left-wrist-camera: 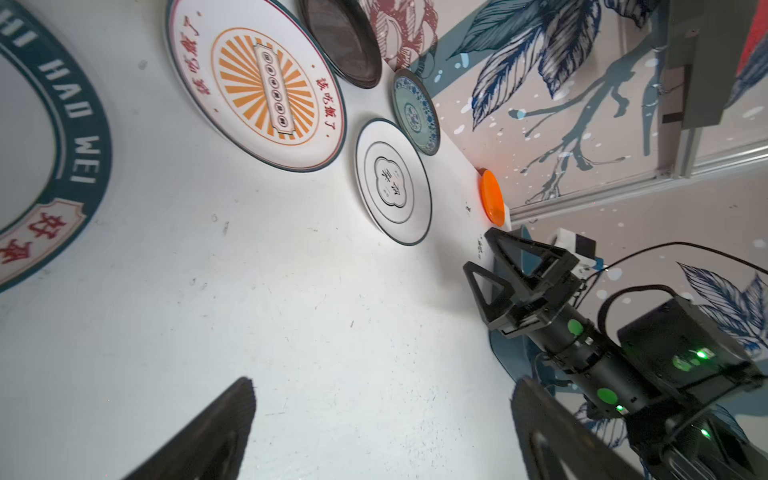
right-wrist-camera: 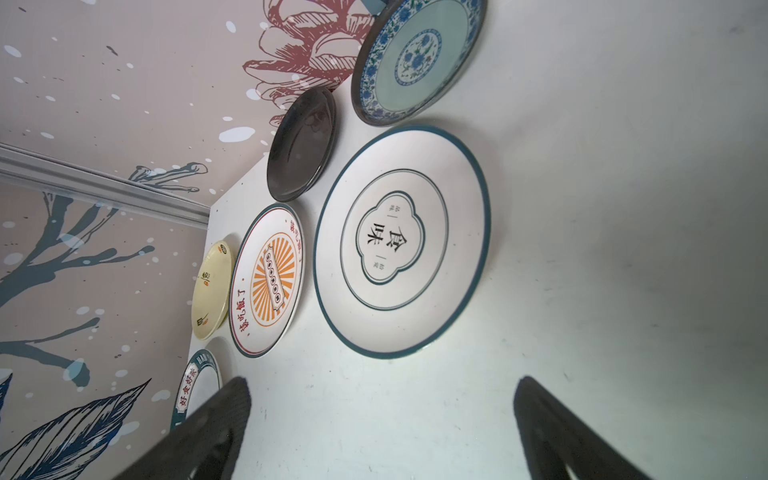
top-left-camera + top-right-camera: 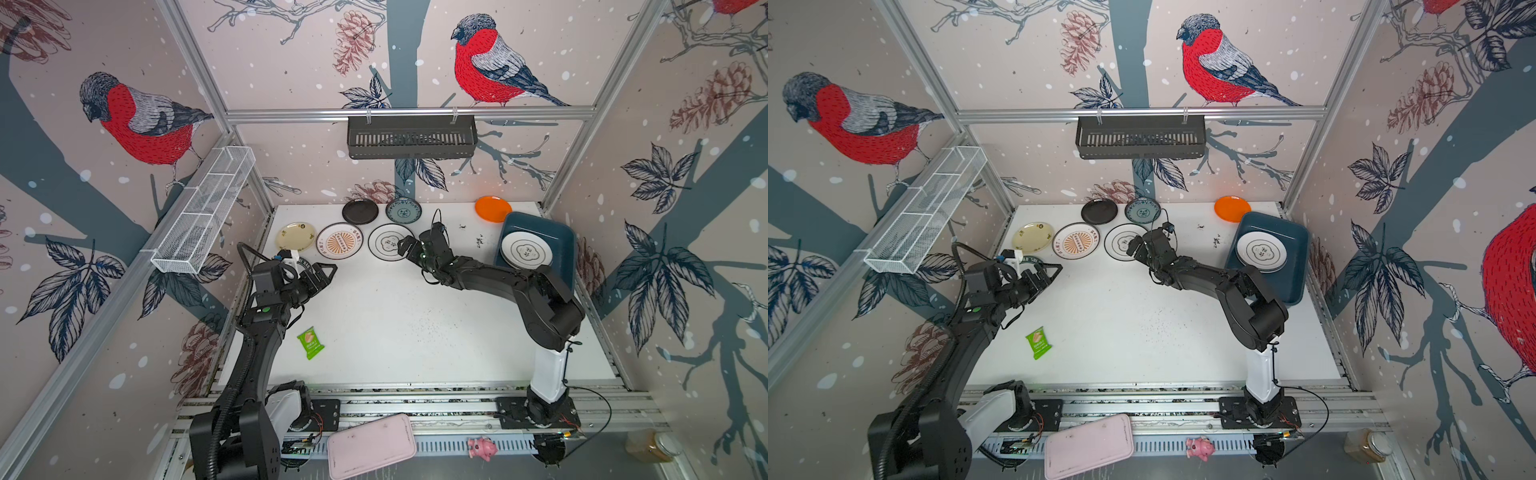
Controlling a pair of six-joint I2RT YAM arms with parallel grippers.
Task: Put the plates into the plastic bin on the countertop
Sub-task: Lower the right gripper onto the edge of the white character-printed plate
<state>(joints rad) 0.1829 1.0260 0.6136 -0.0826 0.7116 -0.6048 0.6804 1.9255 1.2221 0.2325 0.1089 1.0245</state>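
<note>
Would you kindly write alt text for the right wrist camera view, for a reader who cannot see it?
The open right gripper hovers over the white countertop, facing a white plate with a dark rim. Near it lie a teal-patterned plate, a black plate, an orange sunburst plate and a cream plate.

- My right pincer (image 3: pixel 1134 247) hangs over the edge of a white plate (image 3: pixel 1116 243) with a dark rim. It does not touch.
- My left pincer (image 3: pixel 1045 272) is spread wide, held up near a ringed plate (image 3: pixel 1027 260) that is mostly hidden.
- Next to the white plate lie a sunburst plate (image 3: pixel 1076 241) and a cream plate (image 3: pixel 1033 237).
- Behind them, near the wall, sit a black plate (image 3: pixel 1099 211) and a teal plate (image 3: pixel 1142 210).
- An orange plate (image 3: pixel 1232 208) sits right by the back corner of the blue bin (image 3: pixel 1298 253).
- Inside the bin lies a stacked plate (image 3: pixel 1262 251), white with dark rings.
- A green packet (image 3: pixel 1038 343) lies alone on the white surface (image 3: pixel 1121 324).
</note>
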